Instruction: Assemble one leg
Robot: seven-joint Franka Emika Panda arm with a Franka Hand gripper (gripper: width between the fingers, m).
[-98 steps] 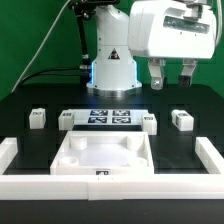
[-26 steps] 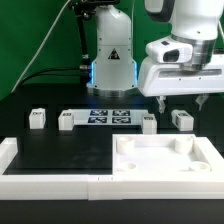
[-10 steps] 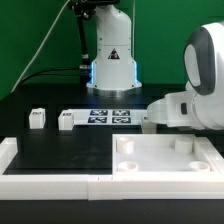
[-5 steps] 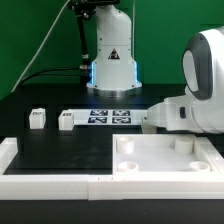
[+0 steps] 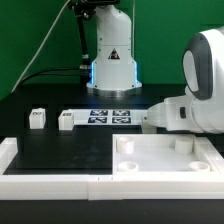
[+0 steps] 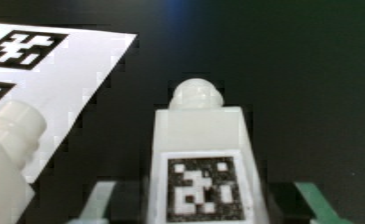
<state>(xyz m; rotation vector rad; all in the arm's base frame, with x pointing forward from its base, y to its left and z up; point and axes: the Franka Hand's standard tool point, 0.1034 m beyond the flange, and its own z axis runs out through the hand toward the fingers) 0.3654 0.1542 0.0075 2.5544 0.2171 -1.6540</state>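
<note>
In the wrist view a white leg (image 6: 200,150) with a black-and-white tag on its face lies on the black table between my fingers. My gripper (image 6: 205,205) is closed on the leg. A second leg (image 6: 8,140) lies beside it, next to the marker board (image 6: 46,60). In the exterior view the arm's hand (image 5: 190,105) is low at the right and hides the gripper and the legs under it. Two more legs (image 5: 37,118) (image 5: 66,120) lie at the exterior view's left.
The marker board (image 5: 110,117) lies in front of the robot base. The large white tray-like piece (image 5: 150,165) sits at the front right. A white raised border (image 5: 50,180) runs along the table's front and left corner.
The tray-like piece has moved from the front middle to the front right. The hand has since come down low over the right-hand legs. In the last second it barely moves.
</note>
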